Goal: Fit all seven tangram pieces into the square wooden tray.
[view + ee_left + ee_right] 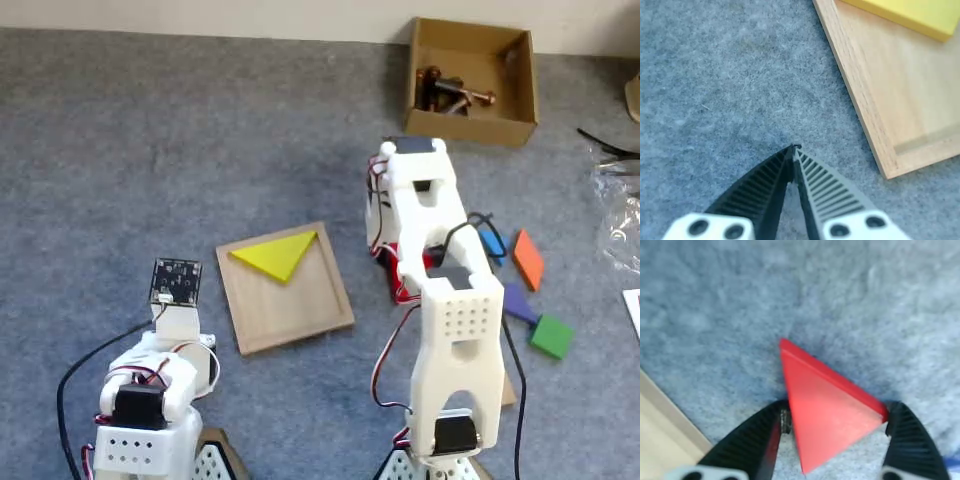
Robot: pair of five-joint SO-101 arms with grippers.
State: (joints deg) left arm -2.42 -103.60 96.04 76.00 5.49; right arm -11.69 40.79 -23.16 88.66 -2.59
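The square wooden tray point(290, 300) lies mid-table with a yellow triangle point(277, 254) in its far corner. A red triangle point(825, 410) sits between the fingers of my right gripper point(832, 412), which touch its two sides just over the grey carpet, to the right of the tray's edge point(660, 450). My left gripper point(792, 148) is shut and empty over bare carpet, near the tray's left rim point(860, 105), with the yellow triangle point(910, 12) beyond. Blue point(491, 243), orange point(528, 259), purple point(517, 301) and green point(551, 336) pieces lie to the right of the right arm.
An open cardboard box point(520, 90) holding metal parts stands at the back right. A crumpled plastic bag point(620, 220) and black cables lie at the right edge. Grey carpet stretches left of and behind the tray.
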